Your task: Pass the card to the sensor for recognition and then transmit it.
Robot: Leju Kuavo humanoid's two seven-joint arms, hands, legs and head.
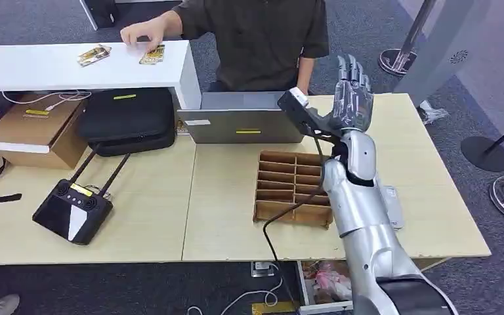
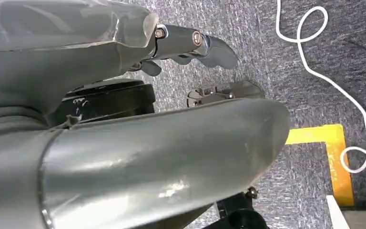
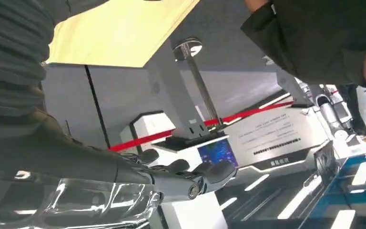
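Silver right arm's hand [image 1: 351, 98] raised over light wooden table [image 1: 413, 164], fingers straight and close together, holding nothing. Two gold-patterned cards [image 1: 152, 54] on white counter [image 1: 39, 65], person's hand [image 1: 141, 33] touching one. Left hand [image 2: 190, 43] hangs above carpet, fingers extended.

Grey carpet floor [image 1: 367, 39] under light wooden table [image 1: 138, 203], white counter [image 1: 39, 65] beyond.

An open laptop [image 1: 239, 118] sits behind the wooden divider tray [image 1: 292, 188]; remote controller [image 1: 72, 210] left.
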